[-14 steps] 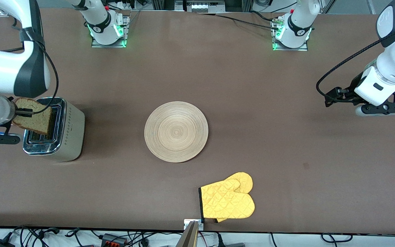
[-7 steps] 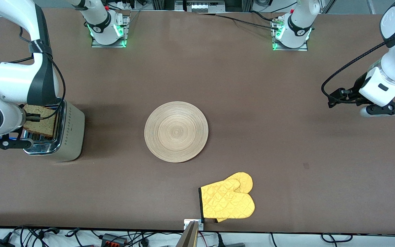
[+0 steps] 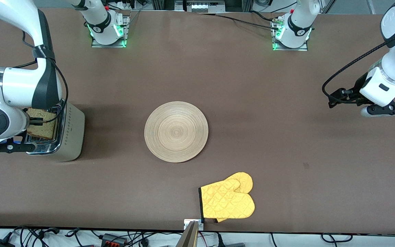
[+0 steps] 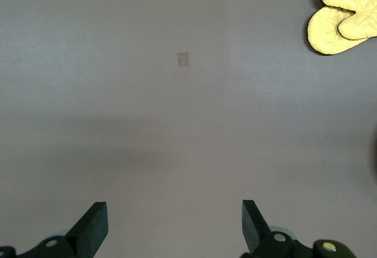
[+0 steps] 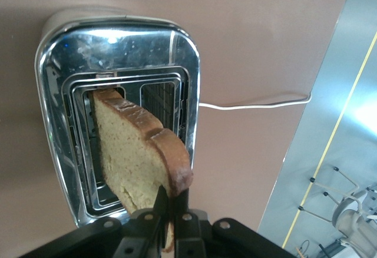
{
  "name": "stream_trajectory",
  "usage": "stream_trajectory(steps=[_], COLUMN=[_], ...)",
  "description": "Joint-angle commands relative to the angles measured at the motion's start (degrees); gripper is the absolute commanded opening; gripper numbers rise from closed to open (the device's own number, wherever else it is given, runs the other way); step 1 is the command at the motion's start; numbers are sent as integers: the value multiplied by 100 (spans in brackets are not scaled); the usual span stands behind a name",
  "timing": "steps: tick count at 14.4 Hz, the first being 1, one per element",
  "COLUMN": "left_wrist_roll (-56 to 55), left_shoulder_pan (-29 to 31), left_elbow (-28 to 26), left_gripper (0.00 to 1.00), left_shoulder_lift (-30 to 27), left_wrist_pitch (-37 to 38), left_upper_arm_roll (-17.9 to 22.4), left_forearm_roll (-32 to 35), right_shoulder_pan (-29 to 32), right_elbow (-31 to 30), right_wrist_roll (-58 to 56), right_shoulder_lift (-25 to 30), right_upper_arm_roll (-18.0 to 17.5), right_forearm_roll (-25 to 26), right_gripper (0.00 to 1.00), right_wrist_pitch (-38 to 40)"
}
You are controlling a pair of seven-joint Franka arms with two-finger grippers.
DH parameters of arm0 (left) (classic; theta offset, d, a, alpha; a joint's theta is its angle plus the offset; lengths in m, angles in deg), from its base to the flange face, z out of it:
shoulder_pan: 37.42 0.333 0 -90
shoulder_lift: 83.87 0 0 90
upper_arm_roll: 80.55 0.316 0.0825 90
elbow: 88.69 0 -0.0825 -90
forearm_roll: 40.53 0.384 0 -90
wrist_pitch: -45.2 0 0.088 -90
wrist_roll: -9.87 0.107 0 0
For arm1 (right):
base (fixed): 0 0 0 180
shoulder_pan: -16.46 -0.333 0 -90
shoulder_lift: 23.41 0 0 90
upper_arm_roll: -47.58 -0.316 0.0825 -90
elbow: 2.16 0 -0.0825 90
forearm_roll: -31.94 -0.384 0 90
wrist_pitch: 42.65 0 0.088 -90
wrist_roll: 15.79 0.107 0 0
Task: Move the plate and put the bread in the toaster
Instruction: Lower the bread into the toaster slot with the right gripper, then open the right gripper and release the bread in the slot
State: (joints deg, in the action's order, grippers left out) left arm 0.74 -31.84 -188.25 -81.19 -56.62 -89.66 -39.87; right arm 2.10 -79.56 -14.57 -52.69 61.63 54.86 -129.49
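The chrome-topped toaster stands at the right arm's end of the table. My right gripper is over it, shut on the upper crust of the bread slice. In the right wrist view the bread hangs on edge from the right gripper, and its lower end dips into one slot of the toaster. The light-wood plate lies bare at the table's middle. My left gripper waits in the air at the left arm's end, open and empty in the left wrist view.
A yellow oven mitt lies near the table's front edge, nearer to the camera than the plate; it also shows in the left wrist view. The toaster's white cord trails off beside the table edge.
My right gripper has lowered the bread from a tilt above the toaster to upright, with its lower end in a slot. The left arm shifted slightly a second ago, then stayed still.
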Motion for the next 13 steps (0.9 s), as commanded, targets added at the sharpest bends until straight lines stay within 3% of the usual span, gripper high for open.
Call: stream_trajectory(steps=[1,2,3,6,10,13], left_wrist_roll=[-28,-28,-28,-37,-45,-45], left_shoulder_pan=[48,48,48,48,48,48], left_elbow=[-91,-91,-91,-91,-99,-91], left_gripper=[100,100,100,100,100,100], left_shoulder_lift=[-119,-119,-119,-110,-110,-110], left_wrist_pitch=[-67,-67,-67,-58,-40,-40], left_upper_arm_roll=[-29,-21,-12,-12,-3,-3], left_forearm_roll=[75,74,74,74,66,66], right_shoulder_pan=[-5,13,82,206,145,232], right_elbow=[-196,-196,-196,-143,58,208], right_wrist_roll=[-157,-157,-157,-157,-165,-200], right_shoulder_lift=[-50,-86,-86,106,616,915], right_upper_arm_roll=[10,10,10,18,-17,53], right_forearm_roll=[-76,-190,-374,-929,-1009,-2235], right_gripper=[37,80,100,100,100,100], right_wrist_pitch=[-86,-113,-165,-131,-104,36])
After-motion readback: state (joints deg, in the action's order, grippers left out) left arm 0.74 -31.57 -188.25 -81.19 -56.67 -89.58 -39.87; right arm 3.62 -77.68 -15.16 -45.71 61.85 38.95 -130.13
